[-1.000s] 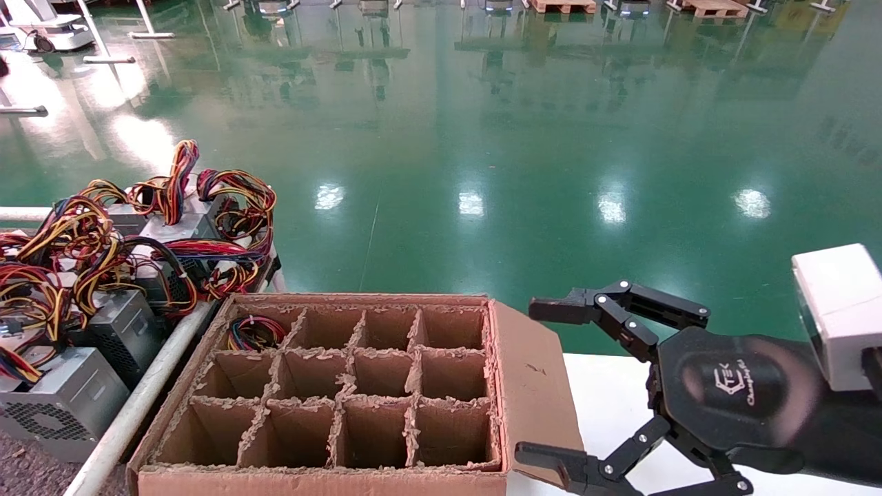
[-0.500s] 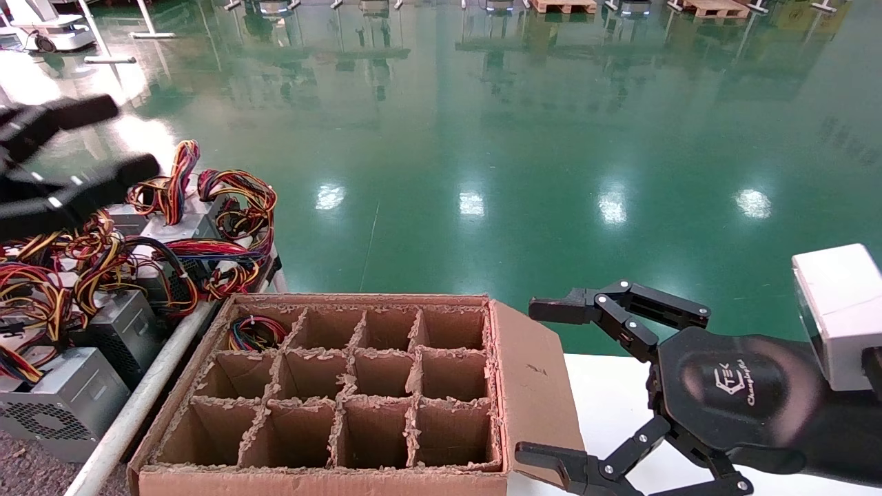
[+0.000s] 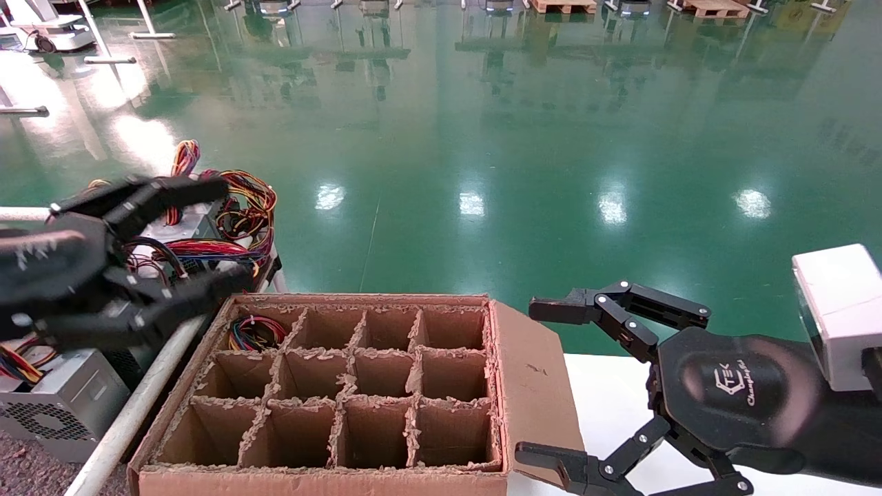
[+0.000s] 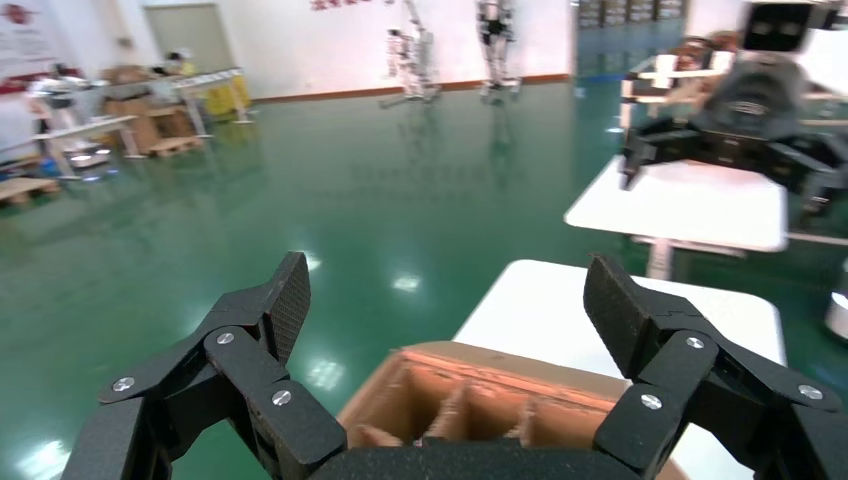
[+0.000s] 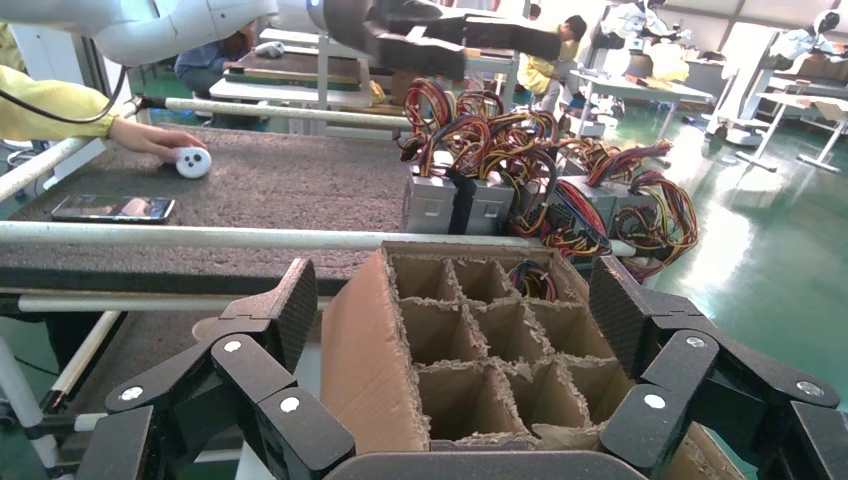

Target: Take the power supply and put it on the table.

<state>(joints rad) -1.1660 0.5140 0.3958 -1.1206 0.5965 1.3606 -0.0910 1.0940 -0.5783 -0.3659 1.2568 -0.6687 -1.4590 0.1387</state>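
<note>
Nearest, the right gripper (image 3: 548,382) sits parked with fingers spread over the white tabletop (image 3: 606,406), beside the divided cardboard box (image 3: 358,386) (one cell holds wires). Left gripper (image 3: 224,231), jaws apart and empty, hovers over the power supply (image 3: 200,227) pile on the gritty grey table (image 5: 250,185). Glossy green floor (image 3: 482,124) beyond.

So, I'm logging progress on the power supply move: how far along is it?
Only the left gripper has moved so far. The left gripper, open and empty, hovers by the cardboard box; the power supply sits in the pile. Grasping and placing in the box remain. The right gripper is parked open.
</note>
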